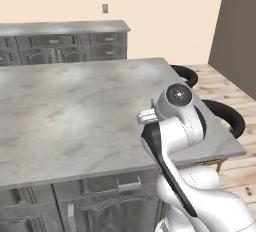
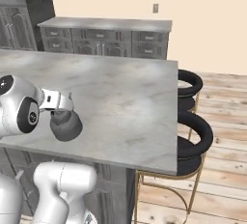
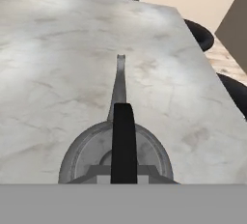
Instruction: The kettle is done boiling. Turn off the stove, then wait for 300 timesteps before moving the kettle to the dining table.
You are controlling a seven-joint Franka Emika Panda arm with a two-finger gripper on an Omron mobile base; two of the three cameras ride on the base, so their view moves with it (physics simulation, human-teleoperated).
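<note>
The squat dark grey kettle [image 2: 66,126] is over the near edge strip of the dining table [image 2: 130,97], on or just above the marble; I cannot tell if it touches. My gripper [image 2: 60,108] is shut on its thin black arched handle from above. In the hand view the kettle [image 3: 87,155] lies right under the gripper [image 3: 124,175], the black handle running up the middle and the spout pointing away across the dining table [image 3: 58,63]. From the left base view the arm's elbow covers the hand over the dining table [image 1: 75,111]. The stove is out of view.
Two black round stools [image 2: 194,138] stand along the table's right side, also seen as stools [image 1: 226,115]. A marble wall counter [image 2: 106,23] with dark drawers runs behind the table. Wooden floor lies to the right. Most of the tabletop is bare marble.
</note>
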